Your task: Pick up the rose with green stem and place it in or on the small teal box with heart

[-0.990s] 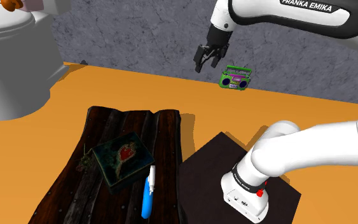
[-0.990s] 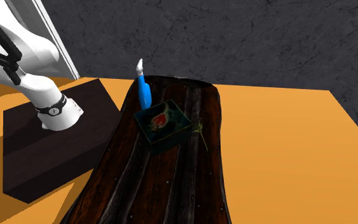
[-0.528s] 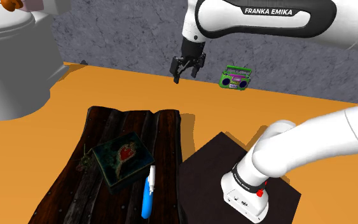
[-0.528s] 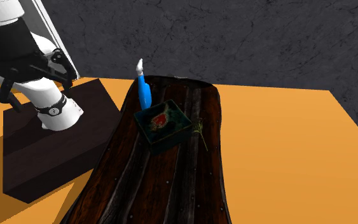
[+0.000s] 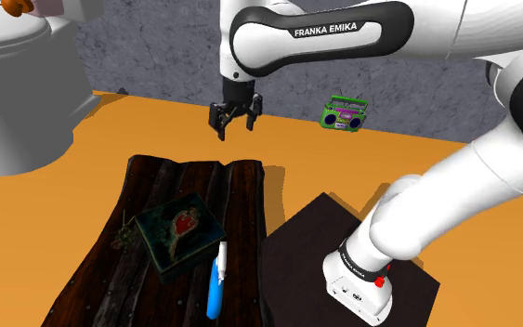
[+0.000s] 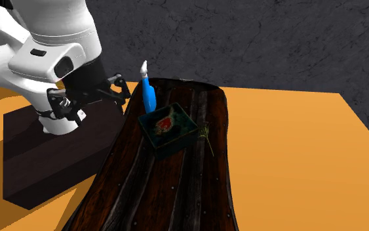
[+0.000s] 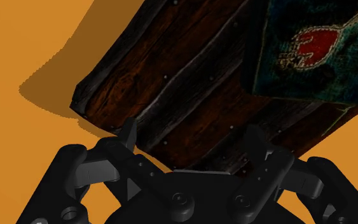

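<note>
orange floor [image 5: 157, 130] runs back to a dark grey stone wall [image 5: 157, 56]. on it stands a dark wooden plank surface [image 5: 236, 200]. the small teal box [image 5: 177, 232] with a red heart on its lid sits near the middle of the planks. the rose [image 5: 122, 234], dark with a thin green stem, lies flat on the wood just beside the box, on the shoulder view's left, apart from the gripper. a blue bottle [image 5: 215, 283] with a white tip lies on the box's other side, near the dark stand [image 5: 306, 241]. the gripper [image 5: 235, 121] hangs in the air above the surface's far end, pointing down, fingers [image 7: 128, 133] spread apart with nothing between them. a green boombox [image 5: 345, 114] stands on the floor by the wall.
</note>
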